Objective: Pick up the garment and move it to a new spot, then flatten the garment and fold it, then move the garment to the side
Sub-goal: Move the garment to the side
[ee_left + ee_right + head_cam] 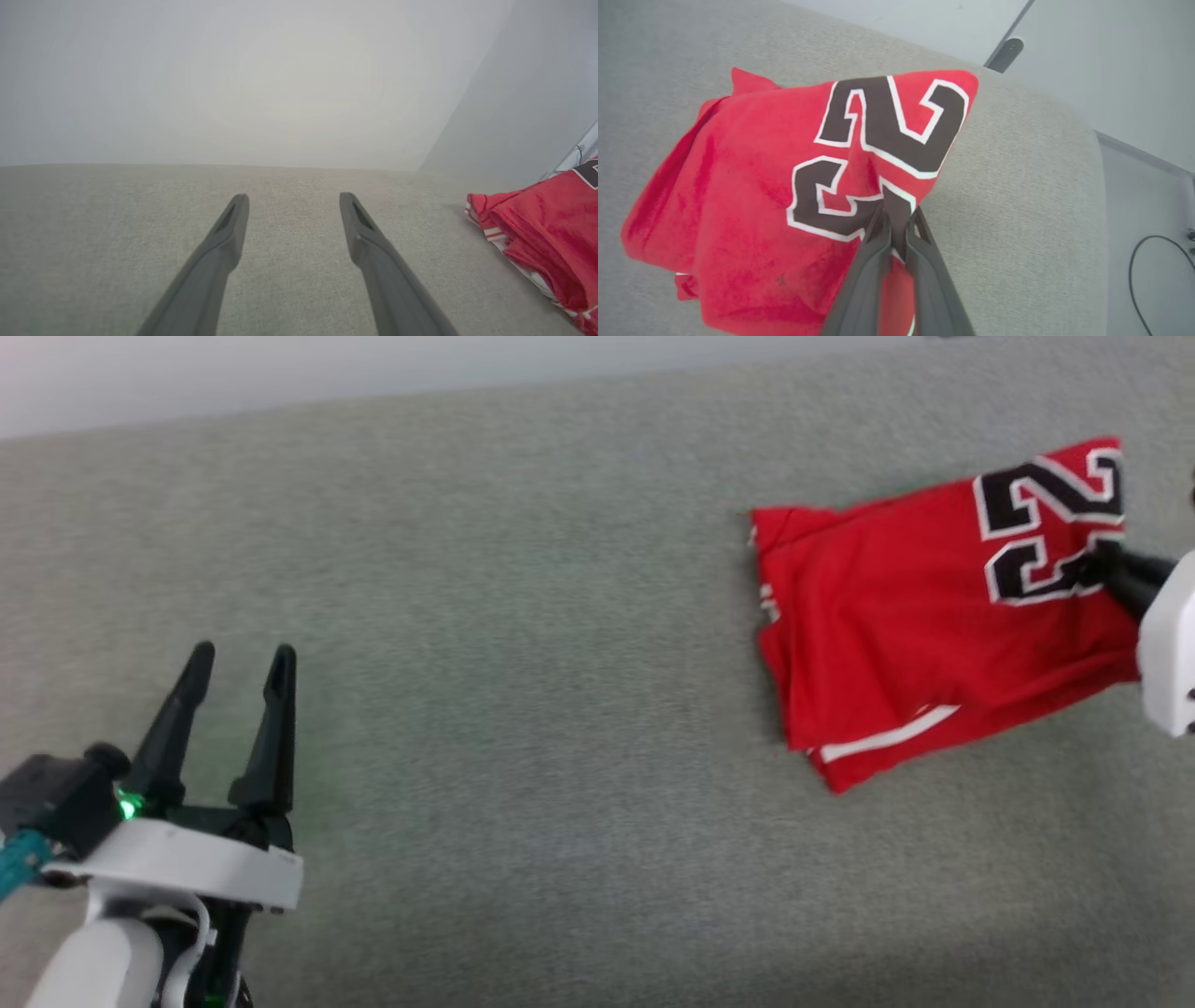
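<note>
The garment (896, 616) is a red jersey, folded into a compact bundle, with the black white-outlined number 23 facing up. It lies at the right of the grey padded surface (523, 663). My right gripper (1102, 565) reaches in from the right edge and is shut on the cloth at the number. The right wrist view shows the same pinch, fingers (873, 261) closed on a fold of the garment (752, 200). My left gripper (241, 665) stands open at the lower left, far from the jersey, nothing between its fingers. From the left wrist, the garment (546, 228) sits off to the right.
The padded surface ends in a rounded corner (1083, 140) just beyond the jersey. Past it is pale floor with a thin black cable (1139, 266). A pale wall (280, 373) runs along the far edge.
</note>
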### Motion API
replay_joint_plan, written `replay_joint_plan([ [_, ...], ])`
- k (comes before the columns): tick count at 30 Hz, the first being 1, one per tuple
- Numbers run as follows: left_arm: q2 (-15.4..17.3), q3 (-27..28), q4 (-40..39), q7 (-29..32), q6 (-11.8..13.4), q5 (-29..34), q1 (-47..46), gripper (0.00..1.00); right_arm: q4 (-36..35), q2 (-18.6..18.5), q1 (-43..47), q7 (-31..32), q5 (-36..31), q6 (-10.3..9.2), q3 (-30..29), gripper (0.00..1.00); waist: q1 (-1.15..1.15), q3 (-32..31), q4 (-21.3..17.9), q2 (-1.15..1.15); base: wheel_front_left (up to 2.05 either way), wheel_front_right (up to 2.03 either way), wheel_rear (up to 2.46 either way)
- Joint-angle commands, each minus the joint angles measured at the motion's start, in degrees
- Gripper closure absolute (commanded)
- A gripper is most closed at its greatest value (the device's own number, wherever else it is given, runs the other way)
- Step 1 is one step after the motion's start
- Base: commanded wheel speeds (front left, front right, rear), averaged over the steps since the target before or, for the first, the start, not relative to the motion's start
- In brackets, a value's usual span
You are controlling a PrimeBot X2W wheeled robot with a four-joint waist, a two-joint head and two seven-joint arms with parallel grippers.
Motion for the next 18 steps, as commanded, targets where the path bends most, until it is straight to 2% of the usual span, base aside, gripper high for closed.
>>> replay_joint_plan([
  [1,0.3,0.0,-0.3,0.2,-0.2,0.3,-1.0,0.00,0.2,-0.6,-1.0,-0.7,0.4,-0.03,0.1,1.00,0.00,3.2,-3.8,0.00,0.00,0.00,0.00],
  [9,1.6,-1.0,-1.9,2.4,-0.3,1.2,-4.8,0.00,5.3,-7.2,-6.2,-8.8,0.8,-0.03,2.0,1.00,0.00,6.9,-6.6,0.00,0.00,0.00,0.00],
  [18,2.6,-1.9,-2.7,3.9,-0.9,1.8,-8.1,0.00,14.2,-13.4,-11.4,-17.6,-1.3,-0.04,5.5,1.00,0.00,10.6,-6.4,0.00,0.00,0.00,0.00],
])
